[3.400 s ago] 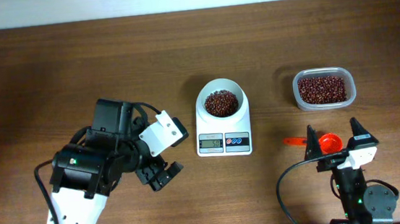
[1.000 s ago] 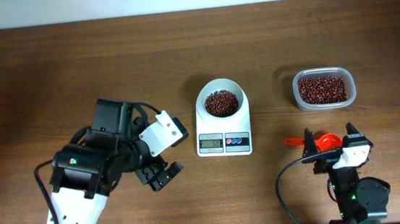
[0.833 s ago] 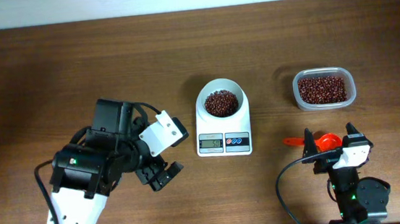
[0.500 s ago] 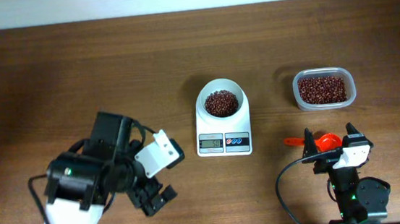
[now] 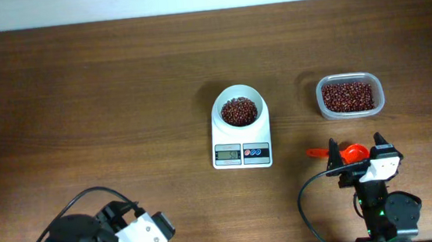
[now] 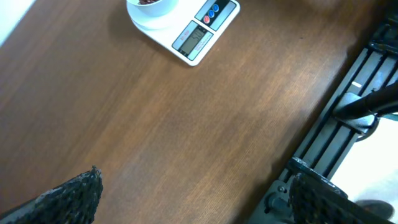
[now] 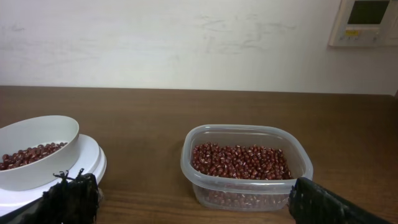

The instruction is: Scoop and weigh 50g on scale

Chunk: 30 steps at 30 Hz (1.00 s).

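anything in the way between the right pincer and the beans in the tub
Nothing; the orange scoop is lying on the table below the open right pincer. Past it, bare tabletop runs to the clear tub of beans, and nothing visible stands between the tub and the scale.
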{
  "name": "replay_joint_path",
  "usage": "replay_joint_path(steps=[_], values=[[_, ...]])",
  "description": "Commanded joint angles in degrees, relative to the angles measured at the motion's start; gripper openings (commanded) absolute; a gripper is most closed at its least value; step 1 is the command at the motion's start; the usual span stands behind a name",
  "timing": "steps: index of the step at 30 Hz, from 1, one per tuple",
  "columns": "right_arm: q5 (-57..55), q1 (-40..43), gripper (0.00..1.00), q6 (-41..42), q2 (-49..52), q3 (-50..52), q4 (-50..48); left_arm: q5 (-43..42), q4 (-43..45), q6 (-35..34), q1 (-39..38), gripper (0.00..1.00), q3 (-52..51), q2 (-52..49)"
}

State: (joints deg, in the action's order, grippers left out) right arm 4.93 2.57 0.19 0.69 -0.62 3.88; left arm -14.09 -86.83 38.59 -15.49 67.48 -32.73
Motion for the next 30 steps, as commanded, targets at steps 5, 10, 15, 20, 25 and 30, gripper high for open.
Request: replay_joint_path(steps=[5,10,15,20,25,30], values=[[-0.5,-0.5,0.99,0.2,-0.5,0.3,0.4,0.5,-0.3,0.1,8.9,0.99,-0.2,4.0],[-0.5,-0.5,0.99,0.2,-0.5,0.3,0.4,-1.7,-0.3,0.5,9.6,0.99,-0.2,12.6],[-0.5,-0.5,0.99,0.2,-0.5,0.3,0.4,-1.7,-0.3,0.5,9.6,0.99,-0.2,21.8],[-0.5,-0.5,0.99,0.2,-0.5,0.3,0.4,-1.7,-0.3,0.5,9.6,0.99,-0.2,25.4],[-0.5,-0.5,0.99,0.2,-0.5,0.3,0.4,-1.6,-0.4,0.5,9.7,0.99,-0.2,25.4],[-0.5,-0.5,0.99,0.2,-0.5,0.3,0.4,-1.4,-1.2,0.5,16.2,0.99,0.4,25.4]])
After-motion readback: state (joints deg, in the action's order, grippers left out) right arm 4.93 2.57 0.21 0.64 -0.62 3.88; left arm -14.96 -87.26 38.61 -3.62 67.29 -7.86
